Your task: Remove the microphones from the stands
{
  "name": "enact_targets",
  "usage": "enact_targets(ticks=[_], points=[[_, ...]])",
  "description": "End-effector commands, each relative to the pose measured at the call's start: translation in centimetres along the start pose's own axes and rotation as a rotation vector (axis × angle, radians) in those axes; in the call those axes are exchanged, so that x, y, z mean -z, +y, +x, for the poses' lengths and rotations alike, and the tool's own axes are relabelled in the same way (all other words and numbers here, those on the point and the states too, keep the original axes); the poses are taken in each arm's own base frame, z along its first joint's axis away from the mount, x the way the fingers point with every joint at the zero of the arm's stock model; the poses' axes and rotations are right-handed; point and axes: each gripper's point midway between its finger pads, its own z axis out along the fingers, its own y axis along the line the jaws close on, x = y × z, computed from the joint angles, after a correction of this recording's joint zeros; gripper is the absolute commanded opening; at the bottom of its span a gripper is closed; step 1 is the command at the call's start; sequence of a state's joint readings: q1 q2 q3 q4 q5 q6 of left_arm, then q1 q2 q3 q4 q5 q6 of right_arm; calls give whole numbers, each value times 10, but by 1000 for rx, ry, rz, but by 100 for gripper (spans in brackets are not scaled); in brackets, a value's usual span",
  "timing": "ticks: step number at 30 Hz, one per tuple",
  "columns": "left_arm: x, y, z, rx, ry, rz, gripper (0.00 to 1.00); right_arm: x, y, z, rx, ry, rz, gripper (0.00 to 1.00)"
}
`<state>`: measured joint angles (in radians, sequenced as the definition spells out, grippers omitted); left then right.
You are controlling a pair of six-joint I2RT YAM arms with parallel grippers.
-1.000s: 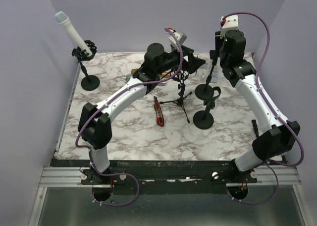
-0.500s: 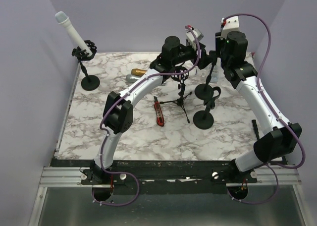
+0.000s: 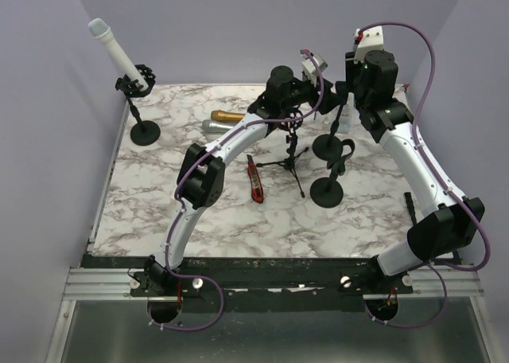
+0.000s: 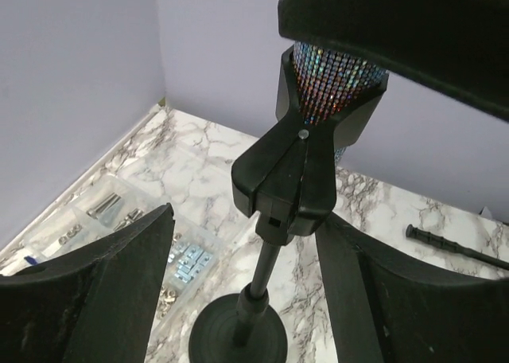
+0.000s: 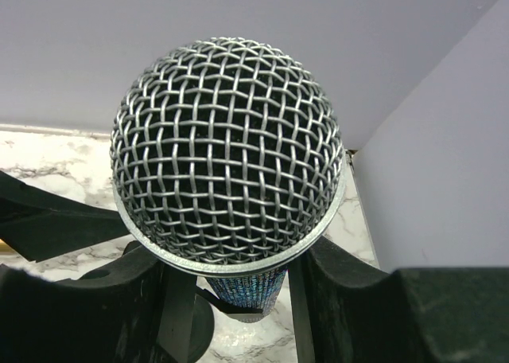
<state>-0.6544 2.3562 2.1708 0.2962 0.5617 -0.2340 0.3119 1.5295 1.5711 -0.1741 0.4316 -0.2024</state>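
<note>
Near the far edge of the marbled table [image 3: 238, 220], right of centre, a glitter-bodied microphone [image 4: 334, 84] is sitting in its stand clip [image 4: 290, 172]. The right gripper [image 5: 231, 295] is pinching it below the mesh head [image 5: 227, 148]. The left gripper [image 4: 246, 291] is straddling the clip, fingers [image 4: 95, 299] spread. Lift-out seems at hand: next, steadying the stand [image 4: 258, 275] while pulling upward. The left wrist view is showing the clip; overhead, it is visible between the grippers.

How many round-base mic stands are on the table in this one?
3. The far-left stand holds a white microphone; the far-right stand holds the sparkly microphone; the near-right stand is just in front of it. Others could be hidden.
</note>
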Motion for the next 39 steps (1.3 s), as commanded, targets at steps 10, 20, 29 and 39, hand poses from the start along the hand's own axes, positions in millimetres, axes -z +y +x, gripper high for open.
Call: enact_targets(ticks=[10, 20, 29, 39], points=[[-15, -11, -28, -72, -97, 54, 58, 8, 5, -7, -38, -24, -50, 34], [-14, -12, -23, -71, -89, 57, 66, 6, 7, -5, -35, -17, -53, 34], [-13, -15, -23, -72, -81, 100, 47, 4, 8, -3, -28, -12, -51, 33], [-11, -14, -21, -64, -78, 106, 21, 3, 9, -2, -24, -10, -59, 32]])
